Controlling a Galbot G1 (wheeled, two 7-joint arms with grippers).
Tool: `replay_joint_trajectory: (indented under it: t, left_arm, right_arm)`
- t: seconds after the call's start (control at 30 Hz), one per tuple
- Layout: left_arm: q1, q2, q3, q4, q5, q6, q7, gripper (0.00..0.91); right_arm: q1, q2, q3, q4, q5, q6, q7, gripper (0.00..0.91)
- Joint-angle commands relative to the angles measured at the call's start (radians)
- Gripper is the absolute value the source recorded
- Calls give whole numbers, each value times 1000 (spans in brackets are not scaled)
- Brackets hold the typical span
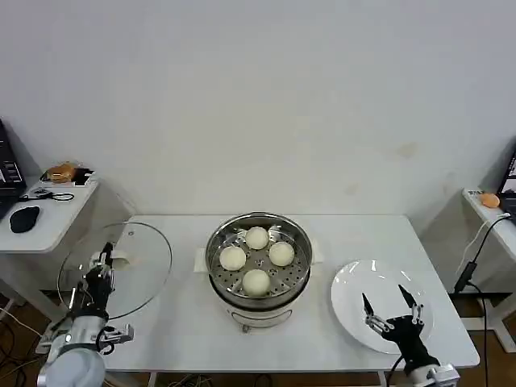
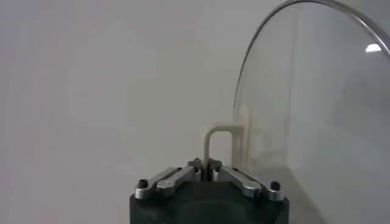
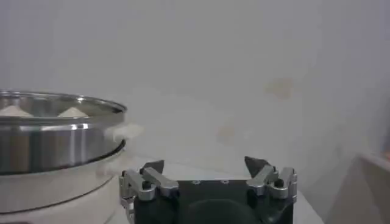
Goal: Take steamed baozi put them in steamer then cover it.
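1. The steamer (image 1: 258,262) is sitting at the middle of the white table (image 1: 177,322), a shiny steel pot on a white base, with its top uncovered.
2. Four steamed baozi (image 1: 257,259) are lying on the perforated tray inside it: one at the far side, one at the near side, and one toward each side, all close together but apart from the pot's wall.
3. The left gripper (image 1: 103,260) is holding the cover (image 1: 121,270) up at the table's left end, well apart from the steamer.
4. In the left wrist view, the fingers (image 2: 194,168) are pinching together on the cover's pale cream handle (image 2: 220,141), with the clear glass disc and its metal rim standing on edge just beyond it.
5. The right gripper (image 1: 391,305) is hovering over the white plate (image 1: 355,292) at the table's right end, its two dark fingers spread wide and grasping nothing.
6. In the right wrist view, the steamer's steel rim (image 3: 58,106) is showing off to one side, with the tops of two buns peeking above it.
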Motion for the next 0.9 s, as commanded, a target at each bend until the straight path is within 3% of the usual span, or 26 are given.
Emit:
replay_joint_trajectory:
  t: [0.03, 0.27, 0.9]
  left_arm:
    - [-9, 84, 43, -229, 30, 146, 225, 0]
    - [-173, 98, 198, -223, 76, 209, 371, 0]
    - [-306, -100, 409, -140, 211, 261, 480, 0]
  right_arm:
    - [-11, 6, -4, 0, -79, 20, 1, 907]
    - [-17, 37, -7, 1, -113, 26, 1, 907]
    - [12, 83, -113, -25, -209, 5, 7, 907]
